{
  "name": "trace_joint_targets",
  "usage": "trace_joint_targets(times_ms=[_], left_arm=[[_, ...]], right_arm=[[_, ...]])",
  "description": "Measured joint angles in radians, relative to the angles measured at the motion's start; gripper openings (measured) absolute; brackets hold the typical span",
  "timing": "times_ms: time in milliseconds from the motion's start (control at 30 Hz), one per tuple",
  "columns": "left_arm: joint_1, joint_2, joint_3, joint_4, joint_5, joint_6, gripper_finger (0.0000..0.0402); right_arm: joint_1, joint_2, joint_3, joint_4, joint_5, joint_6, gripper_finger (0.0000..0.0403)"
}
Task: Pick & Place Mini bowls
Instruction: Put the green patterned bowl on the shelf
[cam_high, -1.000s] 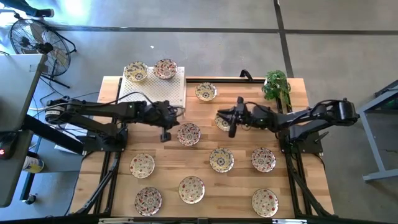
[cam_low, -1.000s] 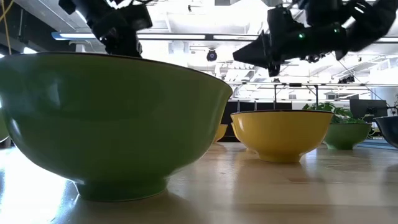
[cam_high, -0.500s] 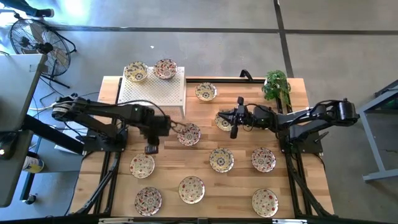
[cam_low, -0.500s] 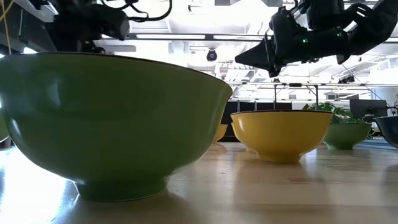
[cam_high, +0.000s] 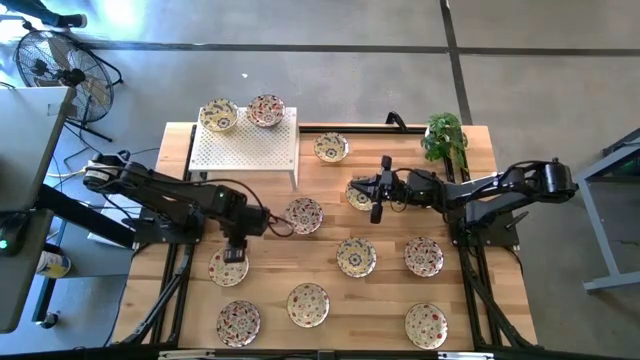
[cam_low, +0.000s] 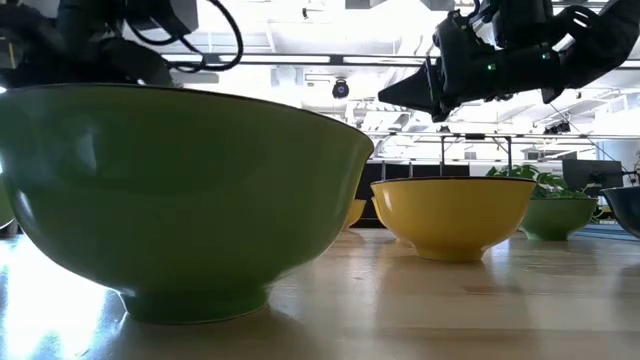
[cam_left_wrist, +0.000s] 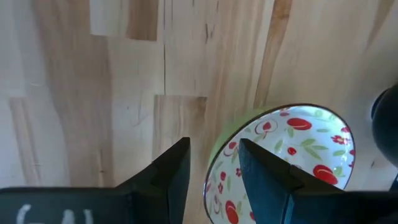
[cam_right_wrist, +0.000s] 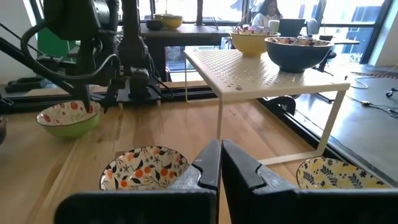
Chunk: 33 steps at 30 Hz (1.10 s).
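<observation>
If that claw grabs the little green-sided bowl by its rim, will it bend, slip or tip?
The bowl looks glazed and rigid, so it probably won't bend but might chip if dropped. Its glossy rim could be slippery between the left gripper's open fingers, which straddle the rim. Held by one edge, it would likely hang tilted; its small foot suggests it could rock when pushed.

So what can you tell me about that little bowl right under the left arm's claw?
The mini bowl is small, round and shallow, glazed cream inside with red fruit and green leaves, green outside. It sits upright on the wooden table, on the left side. The left claw is open, hanging over the bowl's rim with one finger above the inside and the other outside. Whether a finger touches the rim cannot be told.
</observation>
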Motion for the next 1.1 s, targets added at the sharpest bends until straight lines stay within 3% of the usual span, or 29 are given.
trace_joint_targets(times_ms=[500,600,800,933,1100], left_arm=[[-0.001,0.000,-0.101,0.084,0.060,0.010,0.0130],[0.000,0.000,-0.102,0.103,0.049,0.009,0.0106],[0.001,-0.001,-0.101,0.110,0.028,0.004,0.0014],[0.002,0.000,-0.093,0.097,0.019,-0.020,0.0020],[0.018,0.000,-0.016,-0.005,-0.065,-0.034,0.0006]], right_arm=[[0.000,0.000,0.000,-0.012,0.000,-0.008,0.0001],[0.000,0.000,0.000,-0.014,0.000,-0.024,0.0002],[0.000,0.000,0.000,-0.021,0.000,-0.031,0.0001],[0.000,0.000,0.000,-0.021,0.000,-0.034,0.0001],[0.000,0.000,0.000,-0.022,0.006,-0.034,0.0002]])
